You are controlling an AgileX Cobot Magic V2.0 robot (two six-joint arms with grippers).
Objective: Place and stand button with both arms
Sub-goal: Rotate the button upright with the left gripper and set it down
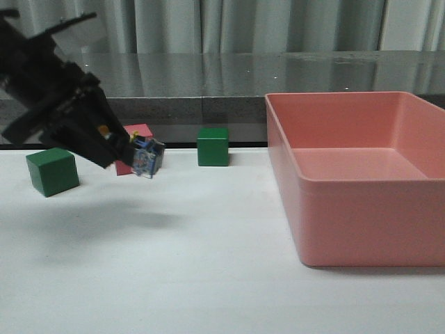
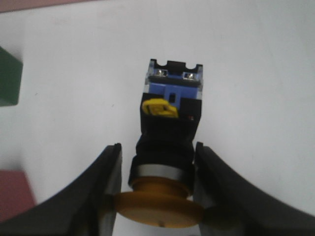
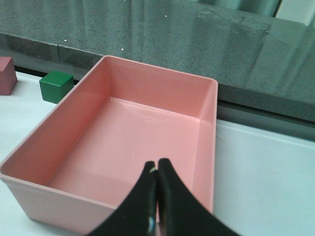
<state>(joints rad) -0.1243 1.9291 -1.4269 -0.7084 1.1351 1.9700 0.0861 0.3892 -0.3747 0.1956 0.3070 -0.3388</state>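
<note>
The left hand (image 1: 132, 149) is clamped on the button (image 2: 165, 147), its two fingers (image 2: 106, 182) pressing the black body just behind the silver ring, with the yellow cap nearest the wrist and the blue-and-clear contact block pointing out past the fingertips. In the front view the button (image 1: 146, 156) hangs clear above the white surface (image 1: 208, 264), tilted downward, with the pink cube (image 1: 135, 132) just behind the hand, one green cube (image 1: 52, 170) off to its outer side and another green cube (image 1: 213, 146) beyond it toward the pink bin (image 1: 361, 209).

The right hand (image 3: 156, 196) is closed, its fingertips together with nothing between them, and hovers over the bin's near rim (image 3: 98, 196), well apart from the left hand.

The step in hand appears to be the carry: the button is lifted and held, not yet set down or stood. The next move likely calls for the left hand to bring the button to open surface and lower it until the contact block meets the top, while the right hand stays closed and still over the bin.
</note>
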